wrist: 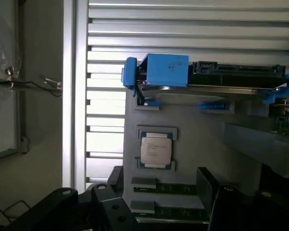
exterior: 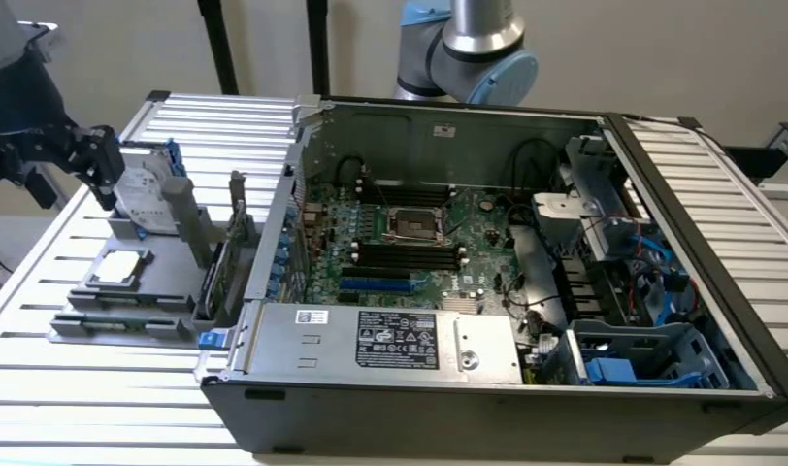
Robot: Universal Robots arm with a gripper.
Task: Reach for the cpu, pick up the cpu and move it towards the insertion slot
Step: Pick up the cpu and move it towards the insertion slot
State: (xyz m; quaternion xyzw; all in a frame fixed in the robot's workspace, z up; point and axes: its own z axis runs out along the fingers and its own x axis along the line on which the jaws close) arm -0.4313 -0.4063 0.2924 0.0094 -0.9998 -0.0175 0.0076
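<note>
Reach is the step in hand, as I judge it. At the exterior view's left the gripper [exterior: 94,160] hangs high above the slatted table [exterior: 57,388], close to the upright hard drive [exterior: 146,199] with blue rails and well apart from the cpu [exterior: 119,267]. In the wrist view its two dark fingers [wrist: 113,192] stand wide from each other with nothing between them, so the tool is spread and holds nothing. The cpu [wrist: 155,150] lies flat in a shallow pocket of the grey holder [exterior: 174,282], metal face up, with low grey lips at two opposite sides. It sits just beside the hard drive [wrist: 221,77] and next to some narrow green boards. I think this chip is light and stiff, but very thin, and its smooth metal face is probably slippery, so pressing on the face gives little hold. The underside I cannot see; I expect it is delicate. The best place to take it seems to be the two pale edges that the lips leave free, with the fingers low and level and with mild force, so that the chip does not tilt. Farther to the exterior view's right stands the open computer case [exterior: 368,403]. On its board the insertion slot [exterior: 417,223] shows as a shiny frame with a dark centre, above the long black memory slots [exterior: 401,260], well apart from the cpu.
</note>
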